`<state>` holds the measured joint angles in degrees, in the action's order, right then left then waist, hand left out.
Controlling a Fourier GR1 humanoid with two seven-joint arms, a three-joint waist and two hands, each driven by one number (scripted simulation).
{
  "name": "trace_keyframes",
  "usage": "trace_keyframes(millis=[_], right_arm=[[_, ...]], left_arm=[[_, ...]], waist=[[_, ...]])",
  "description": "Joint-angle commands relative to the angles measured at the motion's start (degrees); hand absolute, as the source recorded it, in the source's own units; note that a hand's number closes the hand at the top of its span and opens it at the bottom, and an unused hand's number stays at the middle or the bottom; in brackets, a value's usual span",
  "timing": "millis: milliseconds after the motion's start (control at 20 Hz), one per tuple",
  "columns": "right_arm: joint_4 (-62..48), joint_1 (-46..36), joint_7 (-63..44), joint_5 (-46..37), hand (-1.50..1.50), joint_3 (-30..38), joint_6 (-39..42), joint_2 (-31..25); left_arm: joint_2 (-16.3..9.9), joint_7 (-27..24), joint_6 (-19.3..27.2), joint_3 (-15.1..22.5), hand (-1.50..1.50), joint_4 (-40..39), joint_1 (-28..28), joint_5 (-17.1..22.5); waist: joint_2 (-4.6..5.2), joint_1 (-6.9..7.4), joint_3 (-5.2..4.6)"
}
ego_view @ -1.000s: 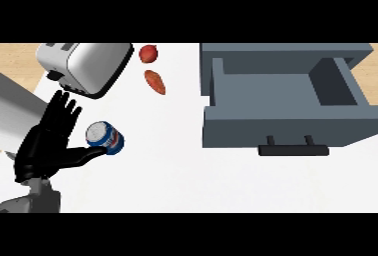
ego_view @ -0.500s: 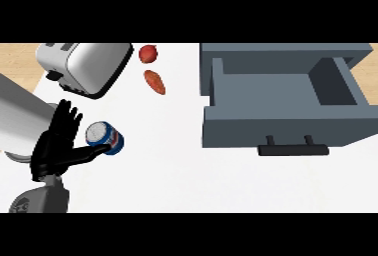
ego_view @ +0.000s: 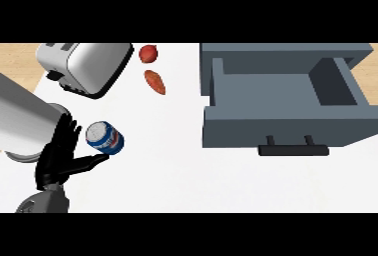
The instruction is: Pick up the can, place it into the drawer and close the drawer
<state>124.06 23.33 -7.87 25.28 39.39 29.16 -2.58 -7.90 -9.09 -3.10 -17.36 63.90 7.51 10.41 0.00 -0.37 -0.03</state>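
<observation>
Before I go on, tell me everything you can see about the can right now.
The can is a short cylinder with a blue wrap bearing white and red markings and a pale silvery top, metal by the look of it. It stands on the white counter, appearing to tilt in this steep view, at the left, well away from the open grey drawer. The left hand is beside it, fingers straight along its left side, thumb reaching to its base; it is not yet enclosed.

One black hand [ego_view: 57, 162] with slim, glossy fingers and a thumb sits on a smooth grey forearm [ego_view: 44, 203].
</observation>
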Motion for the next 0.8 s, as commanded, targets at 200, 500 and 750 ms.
trace_keyframes(millis=[200,500,750], right_arm=[[0.62,-1.57,-2.59,1.19,-1.50,1.65,0.48,0.44],[2.31,1.21,-5.42,7.83,-1.50,5.67,2.81,-0.79],[0.86,-1.82,-4.25,3.30,-1.50,4.57,3.26,0.92]], left_arm=[[-1.69,-7.46,-2.42,-1.64,-1.50,-14.63,4.55,1.10],[-2.71,-10.07,-5.32,-1.71,-1.50,-21.65,6.94,2.08],[-3.13,-13.91,-6.29,-2.02,-1.50,-27.78,9.90,2.74]], waist=[[0.03,-0.04,0.00],[0.00,-0.21,0.00],[0.02,-0.09,0.01]])
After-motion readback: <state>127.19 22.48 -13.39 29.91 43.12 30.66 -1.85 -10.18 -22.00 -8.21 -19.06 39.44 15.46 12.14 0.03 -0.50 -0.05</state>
